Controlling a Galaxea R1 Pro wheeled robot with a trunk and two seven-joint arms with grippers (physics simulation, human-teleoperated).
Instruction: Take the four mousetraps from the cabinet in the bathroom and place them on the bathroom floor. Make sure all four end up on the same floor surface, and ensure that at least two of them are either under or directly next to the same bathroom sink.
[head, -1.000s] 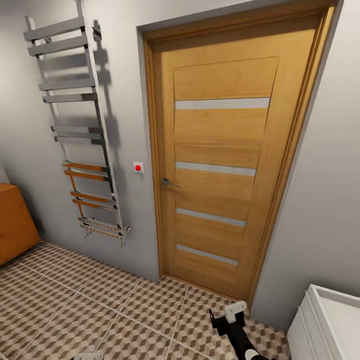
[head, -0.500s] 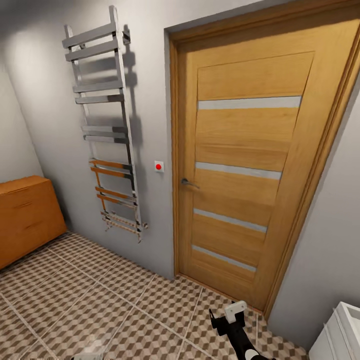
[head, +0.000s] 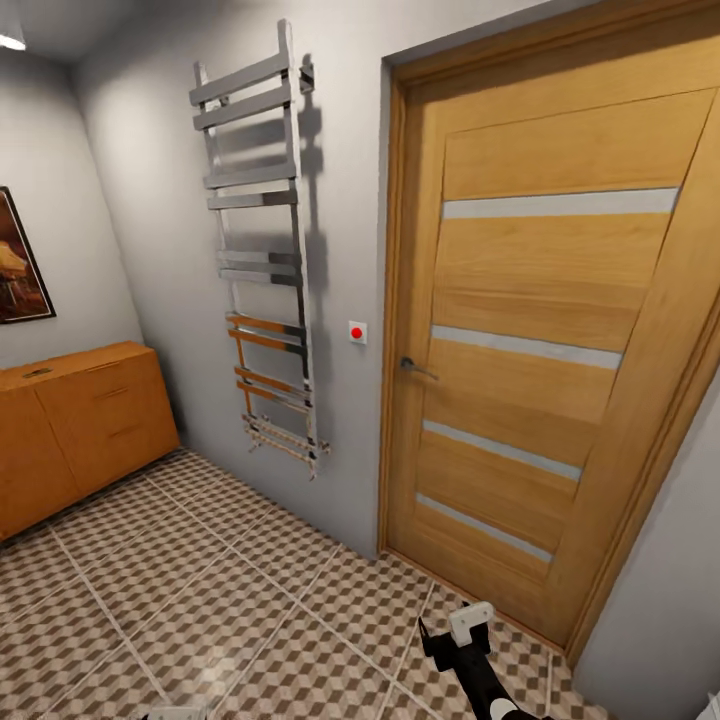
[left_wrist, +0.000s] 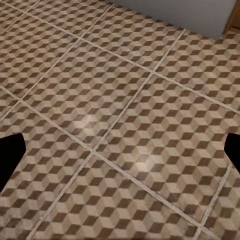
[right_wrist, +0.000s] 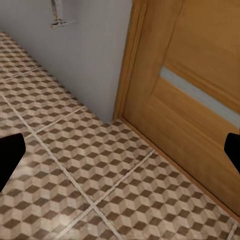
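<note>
The orange-brown cabinet (head: 75, 425) stands against the left wall in the head view, its drawers shut. A small dark item (head: 38, 373) lies on its top, too small to identify. No mousetrap can be made out. The cube-patterned bathroom floor (head: 200, 600) spreads in front of me. My right gripper (head: 455, 635) hangs low near the door with nothing in it. In the right wrist view its fingertips (right_wrist: 10, 160) stand far apart over the tiles. The left gripper (left_wrist: 120, 155) is open too, above bare floor (left_wrist: 125, 100), and its edge (head: 175, 714) peeks in at the head view's lower border.
A shut wooden door (head: 540, 380) with a lever handle (head: 415, 368) fills the right side. A chrome towel radiator (head: 265, 260) hangs on the grey wall beside it, with a red switch (head: 357, 332) between them. A framed picture (head: 18, 262) hangs above the cabinet.
The head view has swung left: the door and radiator slid right, more of the cabinet and a framed picture came in, and the white vanity left at the right. The arms kept their pose.
</note>
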